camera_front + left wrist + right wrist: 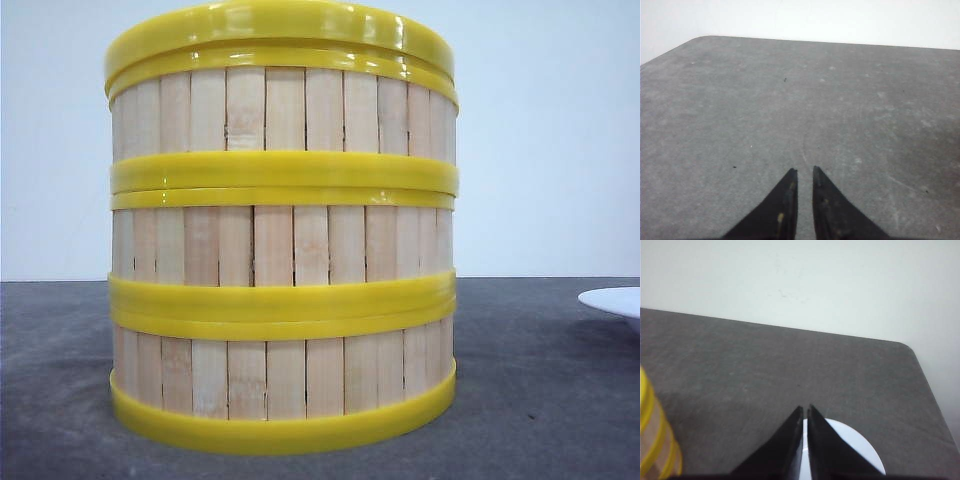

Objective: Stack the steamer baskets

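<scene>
Three steamer baskets (283, 260) stand stacked mid-tabletop (540, 400), a yellow lid (280, 25) on top, a white plate (615, 300) near the right edge. Left claw (805, 172) and right claw (805, 409) hang nearly closed, empty, the left over open surface, the right over the plate.

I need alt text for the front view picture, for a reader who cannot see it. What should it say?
Three round steamer baskets with pale wooden slats and yellow rims stand stacked in one straight tower on a dark grey table, with a flat yellow lid on top. The edge of a white plate shows at the right.
</scene>
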